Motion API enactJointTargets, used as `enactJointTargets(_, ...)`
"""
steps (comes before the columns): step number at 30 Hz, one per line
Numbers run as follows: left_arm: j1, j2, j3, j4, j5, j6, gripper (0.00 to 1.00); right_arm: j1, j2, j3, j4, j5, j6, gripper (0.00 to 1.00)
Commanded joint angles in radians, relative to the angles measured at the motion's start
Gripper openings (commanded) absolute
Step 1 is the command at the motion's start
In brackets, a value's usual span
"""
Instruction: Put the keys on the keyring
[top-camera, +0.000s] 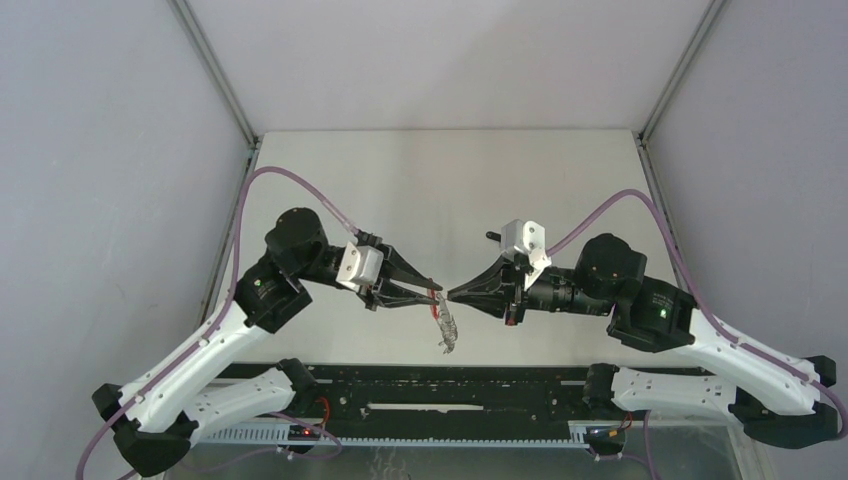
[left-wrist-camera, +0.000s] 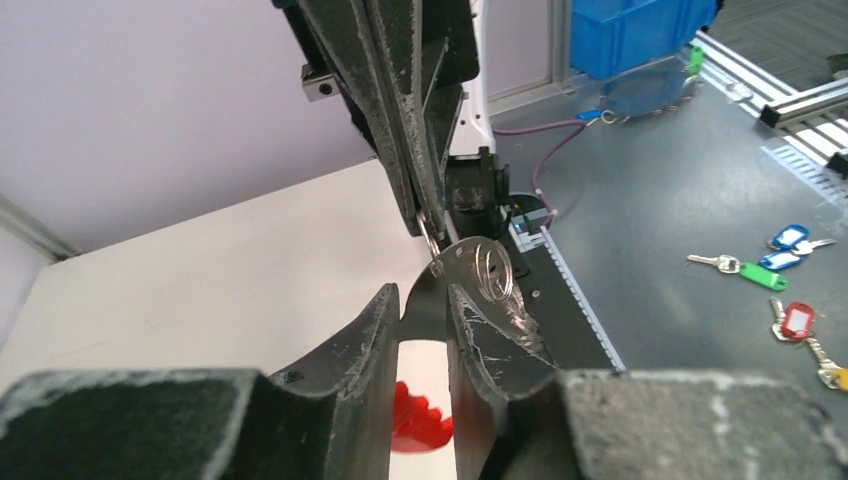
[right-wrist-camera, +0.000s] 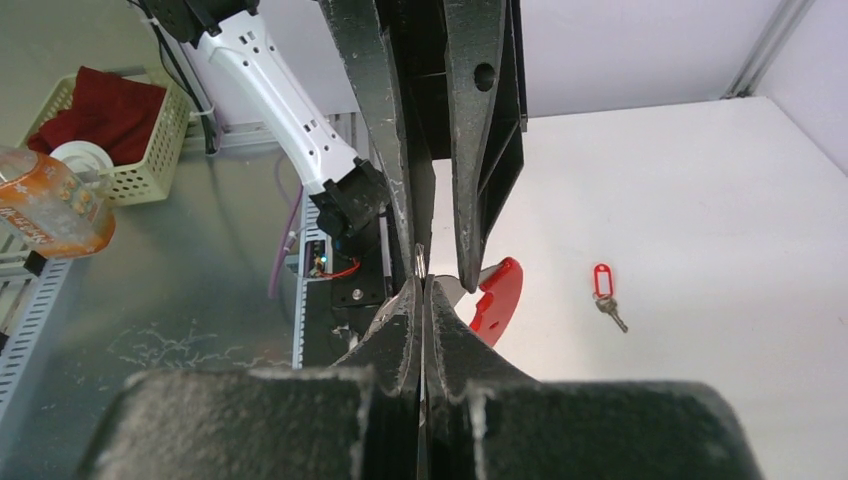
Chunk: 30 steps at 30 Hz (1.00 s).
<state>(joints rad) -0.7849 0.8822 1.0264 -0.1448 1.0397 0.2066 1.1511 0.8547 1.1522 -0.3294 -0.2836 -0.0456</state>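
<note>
Top view: the keyring (top-camera: 445, 328) hangs mid-table between both arms, well apart from the walls, long axis running toward the near edge; its loops are too small to read.

Left wrist: the left gripper (left-wrist-camera: 422, 300) has its fingers slightly apart astride the keyring's grey plate. Whether they press it is unclear.

Right wrist: the right gripper (right-wrist-camera: 421, 290) has its fingers pressed together on the keyring's thin metal edge. The red-tagged key (right-wrist-camera: 605, 295) lies flat, well apart.
</note>
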Motion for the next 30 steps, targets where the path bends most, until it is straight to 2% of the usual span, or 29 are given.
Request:
enactJointTargets(1,0.003,-0.018,-0.003,-0.043,-0.108,0.077,0.28,-0.012,-0.013,0.003,0.061,-0.005,0.009,0.0)
enactJointTargets(6,0.004,-0.036,-0.025,0.035,-0.154,0.032,0.29,-0.014,-0.012,0.002,0.06,0.017,0.017,0.0)
enactJointTargets(12,0.003,-0.042,-0.024,0.027,-0.137,0.002,0.29,-0.011,-0.013,-0.003,0.073,0.082,0.028,0.0)
enactJointTargets(18,0.004,-0.058,-0.029,-0.006,-0.147,0.007,0.3,-0.012,-0.06,-0.065,0.164,0.136,0.042,0.0)
enactJointTargets(30,0.004,-0.026,-0.029,0.048,-0.154,-0.073,0.28,-0.011,-0.065,-0.107,0.251,0.118,0.079,0.0)
